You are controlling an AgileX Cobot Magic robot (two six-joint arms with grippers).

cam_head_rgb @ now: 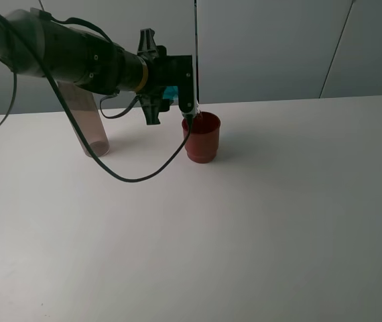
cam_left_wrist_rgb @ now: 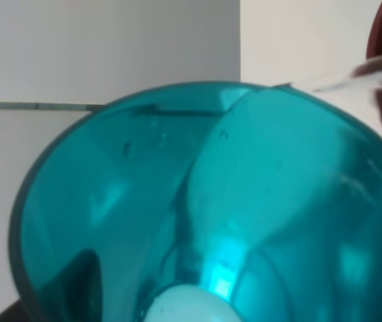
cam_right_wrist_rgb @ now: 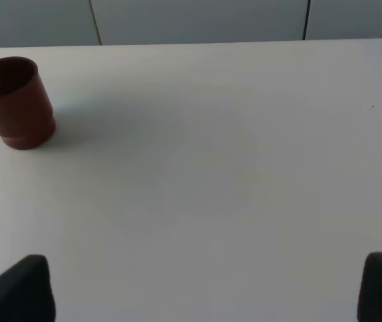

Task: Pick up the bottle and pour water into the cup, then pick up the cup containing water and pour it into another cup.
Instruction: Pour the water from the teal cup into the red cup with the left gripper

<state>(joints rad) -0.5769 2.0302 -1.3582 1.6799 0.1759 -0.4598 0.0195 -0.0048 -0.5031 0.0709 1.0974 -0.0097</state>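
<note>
Two arms on the rig, only the left one shows from the high camera. Far behind the left gripper [cam_head_rgb: 177, 94], back along its arm, stands the tinted bottle [cam_head_rgb: 89, 124], upright on the white table [cam_head_rgb: 244, 228], partly hidden by the arm and its black cable [cam_head_rgb: 120, 176]. The left gripper is clamped on the teal cup [cam_left_wrist_rgb: 211, 208], tipped well over on its side; from high up only a sliver of teal shows between the fingers. Its wrist camera looks straight into the cup's open mouth, with water running off the rim in a thin clear stream [cam_left_wrist_rgb: 378, 70]. Just below and beside the gripper sits the dark red cup [cam_head_rgb: 202, 137], upright, the stream falling into it. Right gripper [cam_right_wrist_rgb: 208, 295] is well apart from the red cup, over bare table; both dark fingertips [cam_right_wrist_rgb: 17, 288] show at the frame's corners, spread wide, nothing between them.
</note>
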